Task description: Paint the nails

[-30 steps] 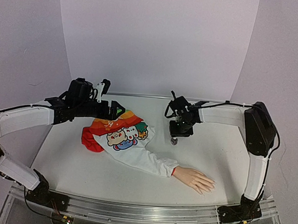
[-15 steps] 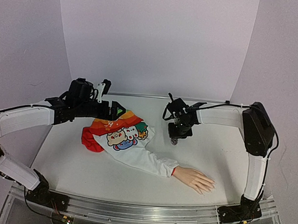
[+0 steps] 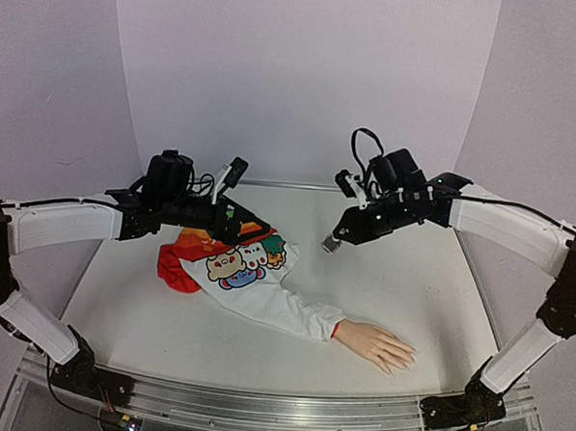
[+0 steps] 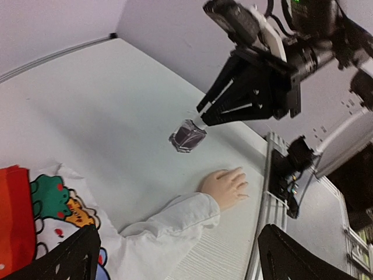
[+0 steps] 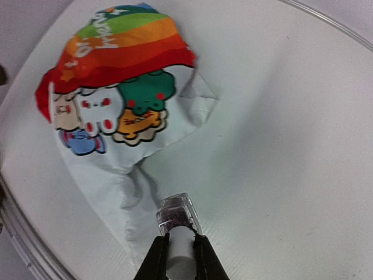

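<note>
White tabletop [image 3: 429,286], nails [image 3: 403,358] well apart from right gripper [image 3: 339,236]

- White table [image 3: 410,280]: pale, matte surface.
- Child's shirt [image 3: 237,266]: rainbow and cartoon-animal print, lying left of centre.
- Mannequin hand [image 3: 378,346]: flat at the sleeve's end, near the front edge.

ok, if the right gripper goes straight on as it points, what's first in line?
Likely the shirt, its white edge by the sleeve, or the table just beside; depth is unclear. The small bottle held in the shut right gripper would land first.
</note>
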Robot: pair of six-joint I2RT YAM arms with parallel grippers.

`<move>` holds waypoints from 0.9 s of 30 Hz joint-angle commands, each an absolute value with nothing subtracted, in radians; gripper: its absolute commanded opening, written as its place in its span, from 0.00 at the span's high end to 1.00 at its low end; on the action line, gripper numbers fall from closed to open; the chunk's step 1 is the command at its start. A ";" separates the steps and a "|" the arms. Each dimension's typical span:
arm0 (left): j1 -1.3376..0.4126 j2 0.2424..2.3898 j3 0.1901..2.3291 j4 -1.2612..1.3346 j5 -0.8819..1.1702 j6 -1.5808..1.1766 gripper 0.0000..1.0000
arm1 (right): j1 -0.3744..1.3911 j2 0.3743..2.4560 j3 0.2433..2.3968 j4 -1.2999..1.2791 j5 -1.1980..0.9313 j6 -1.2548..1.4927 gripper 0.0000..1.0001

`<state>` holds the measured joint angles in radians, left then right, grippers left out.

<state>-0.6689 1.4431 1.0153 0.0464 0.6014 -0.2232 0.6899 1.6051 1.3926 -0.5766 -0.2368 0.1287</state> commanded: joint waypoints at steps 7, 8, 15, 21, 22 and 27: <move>-0.702 1.585 1.124 0.158 0.956 -0.085 0.16 | 0.761 1.533 1.443 -0.579 -0.589 -0.023 1.00; -0.707 1.593 1.130 0.159 0.958 -0.085 0.19 | 0.767 1.538 1.453 -0.581 -0.593 -0.023 1.00; -0.761 1.656 1.178 0.131 0.972 -0.074 0.35 | 0.804 1.571 1.508 -0.595 -0.604 -0.028 1.00; -0.781 1.690 1.218 0.110 0.998 -0.063 0.56 | 0.818 1.578 1.534 -0.623 -0.582 -0.045 1.00; -0.781 1.688 1.220 0.108 0.997 -0.058 0.61 | 0.818 1.576 1.532 -0.623 -0.580 -0.046 1.00; -0.785 1.683 1.215 0.090 0.994 -0.045 0.74 | 0.820 1.573 1.527 -0.629 -0.575 -0.048 1.00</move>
<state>-0.7830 1.6920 1.1685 0.0948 0.9779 -0.0631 0.8101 1.5715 1.4916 -0.6239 -0.5663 -0.0275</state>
